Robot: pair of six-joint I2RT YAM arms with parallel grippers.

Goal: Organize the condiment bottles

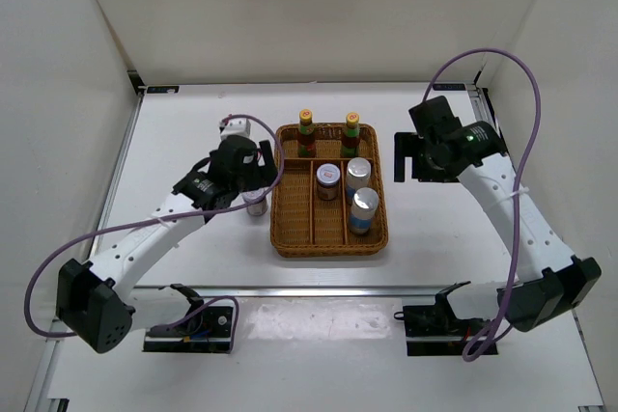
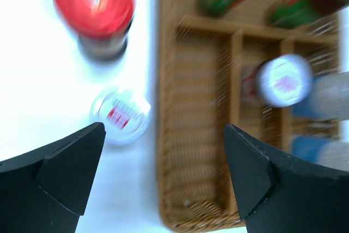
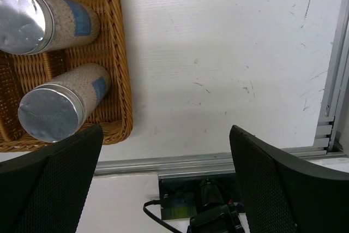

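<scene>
Looking over the white table [image 1: 174, 142], I see the wicker tray [image 1: 293, 209] sitting near its middle, and I judge the sorting a little over half done. Five bottles stand in the tray: two yellow-capped bottles [image 1: 306, 130] in the far cross compartment, a brown jar [image 1: 328, 178] in the middle lane, and two blue-and-white-labelled jars [image 1: 358, 173] one behind the other in the right lane. The left lane is bare.

My left claw [image 2: 163, 135] hangs over the tray's left edge with its fingers spread wide and nothing between them. My right claw [image 3: 165, 132] is equally wide and holds nothing, over bare table just beside the tray's right edge.

Out on the table, a silver-lidded jar [image 2: 120, 114] stands just beside the tray's left edge. A red-capped jar [image 2: 94, 4] stands beyond it, nearer the table's far edge. Those two at least are left to place, likely in the bare lane. The eighth bottle I cannot pick out.
</scene>
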